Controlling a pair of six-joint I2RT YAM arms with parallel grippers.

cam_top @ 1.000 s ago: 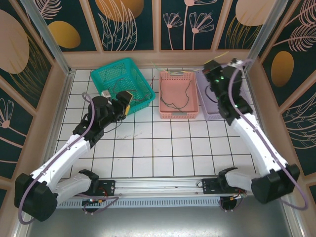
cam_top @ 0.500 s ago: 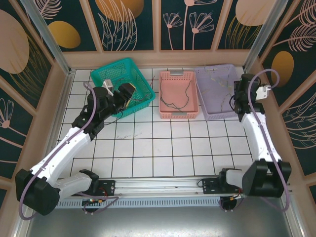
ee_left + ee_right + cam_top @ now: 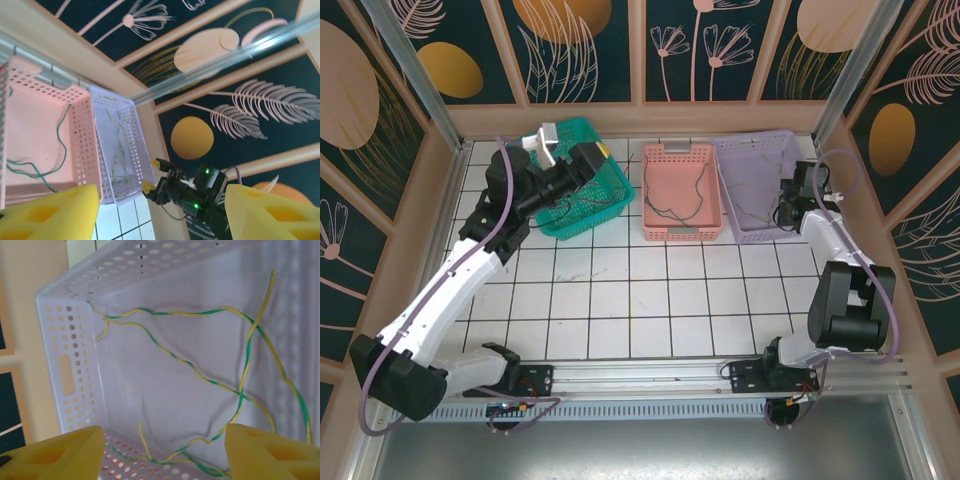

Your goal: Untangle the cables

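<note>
Yellow-green cables (image 3: 200, 375) lie loose on the floor of the lilac basket (image 3: 735, 150), also seen as yellow-green cables (image 3: 119, 150) in the left wrist view. A thin green cable (image 3: 675, 205) lies in the pink basket (image 3: 665, 155). Dark and red cables (image 3: 582, 205) rest in the teal basket (image 3: 618, 180). My left gripper (image 3: 590, 160) hangs raised over the teal basket, open and holding nothing, its yellow pads (image 3: 50, 215) wide apart. My right gripper (image 3: 787, 205) sits at the lilac basket's right rim, open over the yellow-green cables, its pads (image 3: 55, 452) far apart.
The three baskets stand in a row at the back of the white tiled table (image 3: 650, 290). Wooden walls (image 3: 420, 200) close in both sides and the back. The right arm (image 3: 845, 280) is folded close to the right wall.
My right gripper has opened and swung down to the lilac basket's right rim, leaving the yellow-green cable in that basket. My left gripper has risen and moved back over the teal basket.
</note>
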